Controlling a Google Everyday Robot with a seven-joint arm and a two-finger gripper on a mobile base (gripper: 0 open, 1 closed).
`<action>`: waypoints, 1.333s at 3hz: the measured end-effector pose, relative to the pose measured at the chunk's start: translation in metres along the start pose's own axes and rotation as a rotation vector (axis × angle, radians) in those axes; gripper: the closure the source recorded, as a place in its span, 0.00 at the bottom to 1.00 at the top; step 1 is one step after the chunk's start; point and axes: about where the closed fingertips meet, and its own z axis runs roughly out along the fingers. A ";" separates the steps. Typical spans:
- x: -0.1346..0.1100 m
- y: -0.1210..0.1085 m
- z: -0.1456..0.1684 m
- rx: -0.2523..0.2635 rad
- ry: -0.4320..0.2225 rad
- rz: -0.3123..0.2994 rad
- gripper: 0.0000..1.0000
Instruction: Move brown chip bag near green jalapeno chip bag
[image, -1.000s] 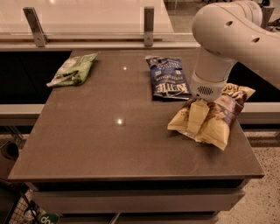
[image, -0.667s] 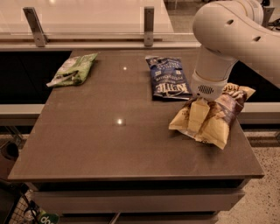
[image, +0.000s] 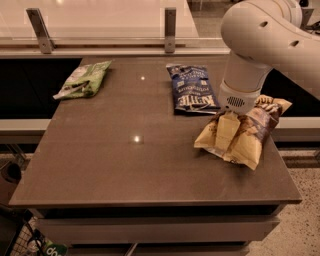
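While three bags lie on the bench, only one is held. The single brown chip bag sits near the right edge, crumpled around the gripper. The jaws come straight down from the one white arm and pinch a fold in the bag's left part. The bag's lower end touches the bench top. Just beside it, toward the far left, one dark blue Kettle bag lies flat. The one green jalapeno chip bag lies at the far left corner, well apart from the brown bag. Two metal posts stand behind the bench's far edge.
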 end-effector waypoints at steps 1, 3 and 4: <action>0.000 0.000 -0.001 0.000 0.000 0.000 1.00; 0.007 0.016 -0.094 0.126 -0.024 -0.018 1.00; 0.005 0.020 -0.130 0.167 -0.079 -0.045 1.00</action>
